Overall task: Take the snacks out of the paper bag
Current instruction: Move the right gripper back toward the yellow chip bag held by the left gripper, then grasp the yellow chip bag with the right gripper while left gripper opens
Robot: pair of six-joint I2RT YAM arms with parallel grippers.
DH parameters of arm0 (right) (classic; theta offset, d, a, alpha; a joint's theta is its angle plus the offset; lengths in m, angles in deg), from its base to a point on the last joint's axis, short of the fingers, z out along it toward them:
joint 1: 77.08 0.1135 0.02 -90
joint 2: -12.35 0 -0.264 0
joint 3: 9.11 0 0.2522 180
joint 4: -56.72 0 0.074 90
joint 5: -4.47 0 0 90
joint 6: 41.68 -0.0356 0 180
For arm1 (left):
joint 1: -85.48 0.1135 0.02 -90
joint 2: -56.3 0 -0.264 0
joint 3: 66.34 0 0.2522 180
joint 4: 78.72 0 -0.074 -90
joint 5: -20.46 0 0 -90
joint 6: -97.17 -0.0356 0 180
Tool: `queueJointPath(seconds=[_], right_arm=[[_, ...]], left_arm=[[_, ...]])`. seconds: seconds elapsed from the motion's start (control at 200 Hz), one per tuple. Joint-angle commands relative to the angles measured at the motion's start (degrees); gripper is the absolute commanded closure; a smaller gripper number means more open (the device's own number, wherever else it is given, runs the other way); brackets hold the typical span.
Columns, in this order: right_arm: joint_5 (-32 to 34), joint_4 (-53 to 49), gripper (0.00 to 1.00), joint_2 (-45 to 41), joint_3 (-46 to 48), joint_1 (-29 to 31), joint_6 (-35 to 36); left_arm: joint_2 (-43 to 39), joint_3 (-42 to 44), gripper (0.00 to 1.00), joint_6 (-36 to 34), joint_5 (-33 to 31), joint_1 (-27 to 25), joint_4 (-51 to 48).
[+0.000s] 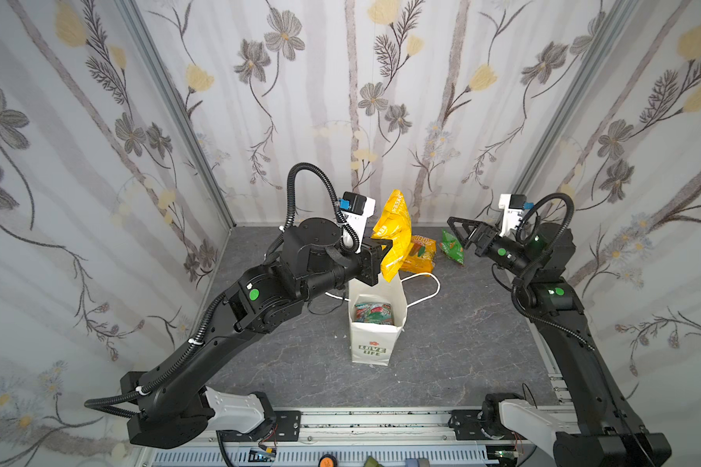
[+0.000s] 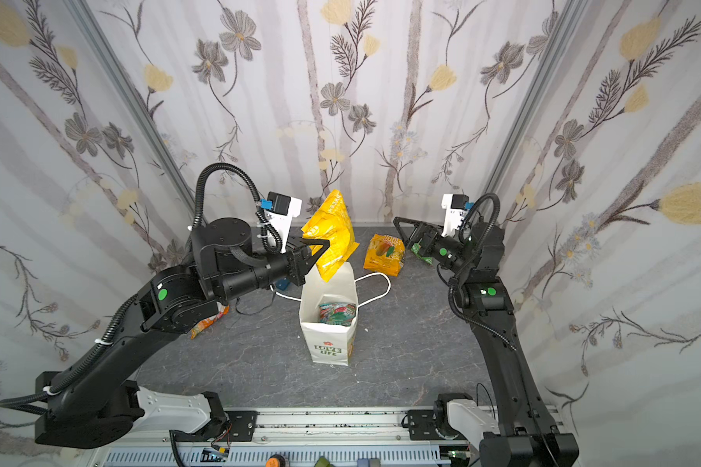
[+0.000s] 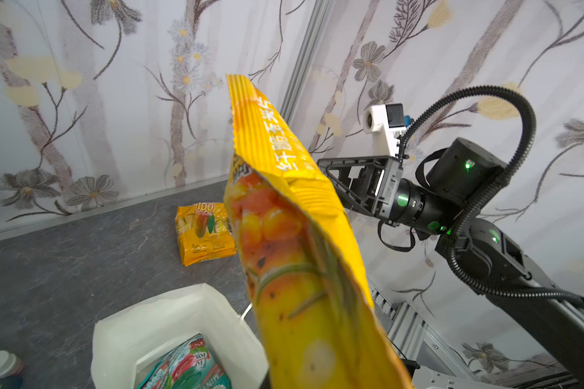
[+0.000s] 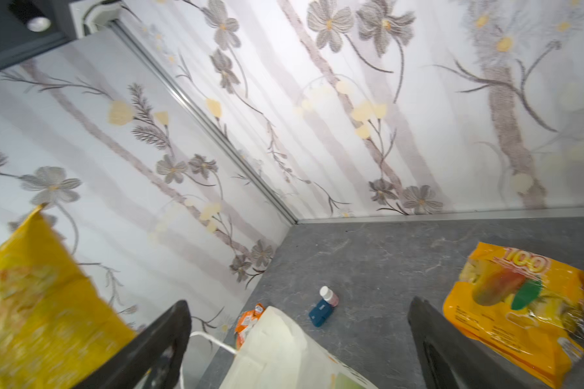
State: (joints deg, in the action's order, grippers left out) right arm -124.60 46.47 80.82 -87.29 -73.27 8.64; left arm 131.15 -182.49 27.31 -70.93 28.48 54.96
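**Paper bag (image 1: 371, 343) and snacks at the two grippers.**
Bag upright below left gripper (image 1: 387, 246), teal packets (image 1: 373, 313) inside; left gripper clamps large yellow packet (image 1: 395, 226) above it; orange-yellow packet (image 1: 419, 252) beyond; green packet (image 1: 452, 246) beside spread-jawed, empty right gripper (image 1: 459, 233).

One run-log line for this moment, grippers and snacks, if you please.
left gripper: shut on large yellow glossy packet above white paper bag | right gripper: open, empty | teal glossy packet: inside bag
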Motion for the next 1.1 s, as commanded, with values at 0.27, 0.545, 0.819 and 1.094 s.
queueJointPath(seconds=[0.27, 0.545, 0.819, 1.094], right_arm=[[-9.6, 37.8, 0.01, -7.2, 10.2, 7.3, -28.2], [-4.2, 49.8, 0.02, -4.0, 10.1, 16.9, -35.2], [1.3, 48.6, 0.28, -2.8, 9.1, 17.6, -35.9], [2.5, 46.4, 0.73, -1.7, 7.9, 18.4, -35.1]], left_arm=[[2.7, -0.8, 1.0, 10.4, 15.0, 2.6, 17.2], [5.3, -1.5, 1.0, 12.6, 17.0, 3.2, 19.0], [5.5, 0.2, 1.0, 13.1, 17.7, 3.4, 19.5], [6.0, -0.2, 0.89, 10.7, 15.3, 3.4, 16.0]])
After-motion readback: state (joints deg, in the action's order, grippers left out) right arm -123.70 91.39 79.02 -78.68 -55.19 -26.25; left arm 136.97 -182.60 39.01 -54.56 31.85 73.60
